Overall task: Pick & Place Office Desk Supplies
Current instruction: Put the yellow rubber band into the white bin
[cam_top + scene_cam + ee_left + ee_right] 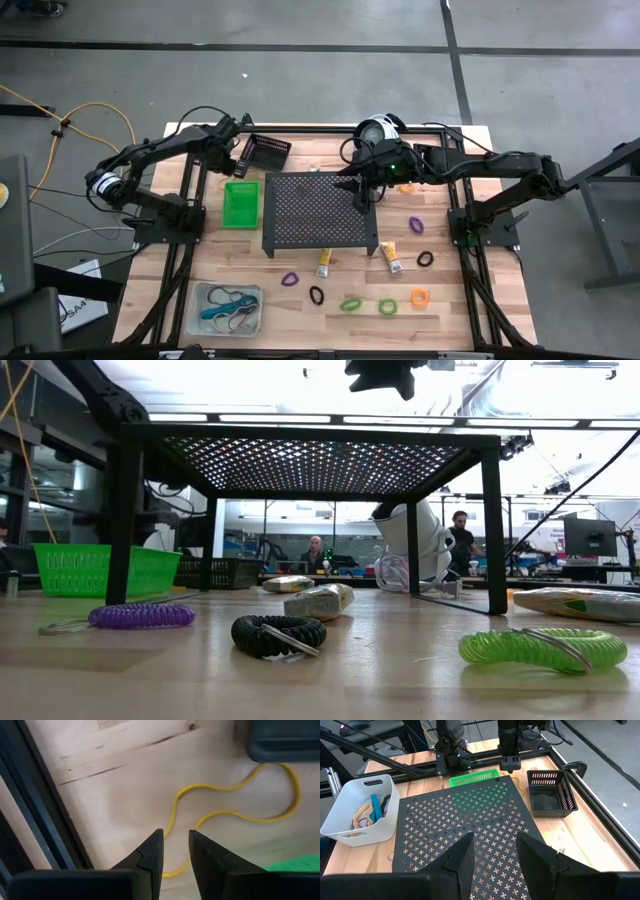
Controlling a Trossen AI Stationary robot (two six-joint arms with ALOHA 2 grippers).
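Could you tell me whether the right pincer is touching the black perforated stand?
Apart. The low view shows the right pincer hanging above the black perforated stand with bright ceiling showing between them; its fingers are open and empty.

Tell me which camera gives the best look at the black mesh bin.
The right wrist view: the black mesh bin shows whole, its inside visible. The high view shows it small at the table's far edge. The low view catches only its side. The left wrist view shows just a dark corner.
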